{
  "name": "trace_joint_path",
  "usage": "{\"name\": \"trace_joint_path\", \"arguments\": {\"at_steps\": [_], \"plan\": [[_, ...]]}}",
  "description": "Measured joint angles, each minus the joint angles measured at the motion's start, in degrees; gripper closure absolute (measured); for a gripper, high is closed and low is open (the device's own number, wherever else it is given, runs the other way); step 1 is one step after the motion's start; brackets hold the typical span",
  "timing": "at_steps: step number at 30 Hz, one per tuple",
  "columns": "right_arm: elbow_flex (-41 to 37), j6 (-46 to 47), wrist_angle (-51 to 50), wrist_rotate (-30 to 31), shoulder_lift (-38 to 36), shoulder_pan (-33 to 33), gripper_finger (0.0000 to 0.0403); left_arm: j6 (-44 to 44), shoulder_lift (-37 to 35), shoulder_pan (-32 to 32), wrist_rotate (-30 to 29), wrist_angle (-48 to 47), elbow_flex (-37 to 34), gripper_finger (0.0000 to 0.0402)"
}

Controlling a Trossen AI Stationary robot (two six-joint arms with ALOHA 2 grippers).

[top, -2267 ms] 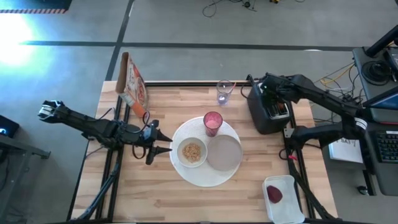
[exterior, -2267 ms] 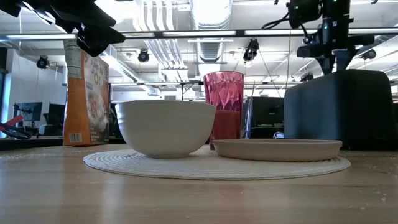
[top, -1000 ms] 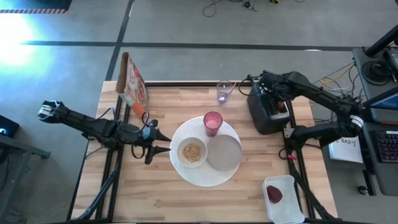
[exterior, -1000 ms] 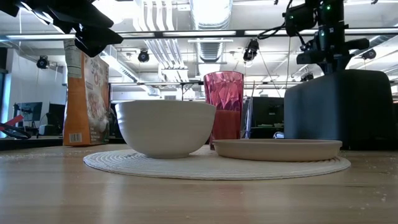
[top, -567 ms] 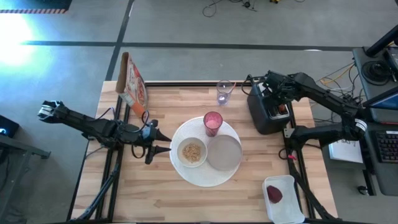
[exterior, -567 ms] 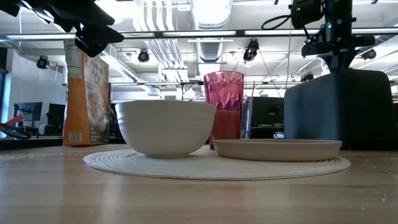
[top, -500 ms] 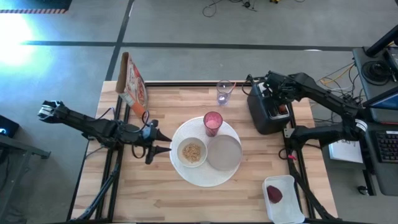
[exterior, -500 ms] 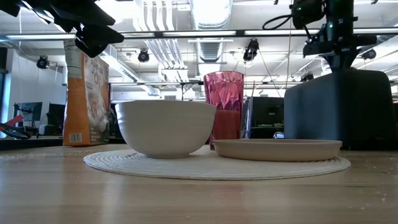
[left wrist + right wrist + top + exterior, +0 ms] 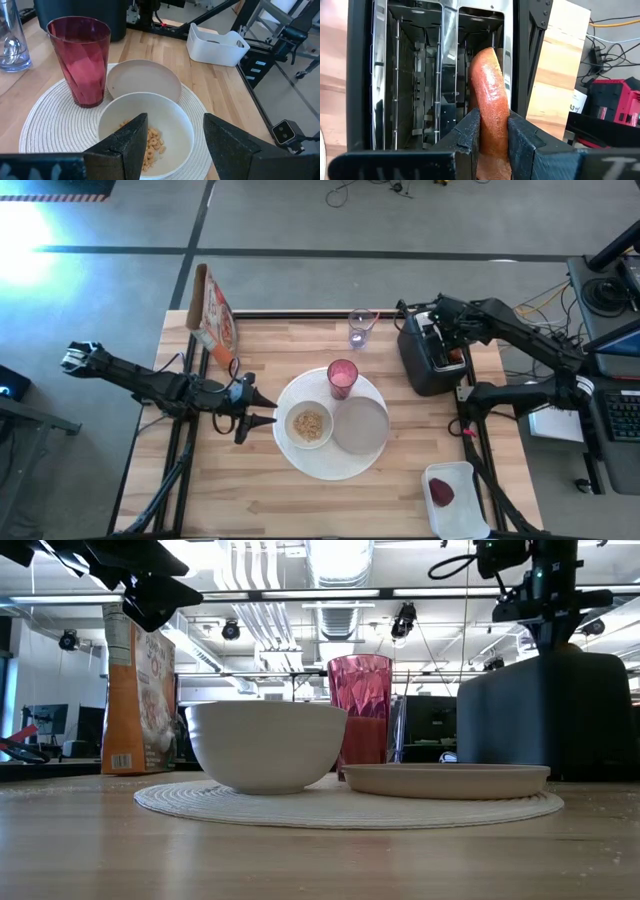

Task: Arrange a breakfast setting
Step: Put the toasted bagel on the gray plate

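Wooden worktop (image 9: 250, 490) carries a black toaster (image 9: 428, 360) at its far right and the big round white placemat (image 9: 300, 460) at centre, holding the small white bowl (image 9: 309, 424) (cereal inside), small pale round plate (image 9: 360, 425) and pink cup (image 9: 342, 377). Right end effector (image 9: 494, 132) grips the browned bread ring (image 9: 490, 95) in a toaster slot. Left end effector (image 9: 175, 140) hovers parted beside the bowl.

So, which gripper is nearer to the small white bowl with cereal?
The left gripper. It hovers open just beside the small white bowl, at its left edge. The right gripper is far off over the black toaster, shut on the browned bread ring.
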Motion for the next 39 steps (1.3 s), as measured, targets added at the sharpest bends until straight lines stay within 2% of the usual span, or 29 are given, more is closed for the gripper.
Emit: {"name": "trace_joint_path", "arguments": {"at_steps": [9, 18, 20, 26, 31, 36, 39], "plan": [[8.65, -0.45, 0.01, 4.95, 0.07, -0.02, 0.0337, -0.36, 0.04, 0.01, 0.0, 0.28, 0.0, 0.0225], [20.5, -0.36, 0.33, 4.24, 0.12, 0.02, 0.0337, -0.85, 0.89, 0.0, 0.0, 0.62, 0.0, 0.0225], [21.39, -0.17, 1.96, 0.44, 0.06, 0.06, 0.0337, -0.87, 0.98, 0.0, 0.0, 0.92, 0.0, 0.0225], [18.89, -0.17, 10.33, -17.63, 0.75, 3.91, 0.0337, -1.62, 0.98, 0.0, 0.04, 1.27, 0.0, 0.0225], [12.29, -0.39, 19.61, -22.79, 1.83, 11.99, 0.0337, -1.97, 0.82, 0.0, 2.91, 1.18, 0.0, 0.0225], [4.28, -2.04, 28.12, -30.54, 3.07, 20.93, 0.0337, -1.97, -0.39, -0.03, 3.08, 0.28, 0.0, 0.0225], [0.48, -2.41, 31.78, -32.48, 3.56, 26.85, 0.0337, -1.96, -0.61, -0.02, 4.07, 0.07, 0.0, 0.0225]]}}
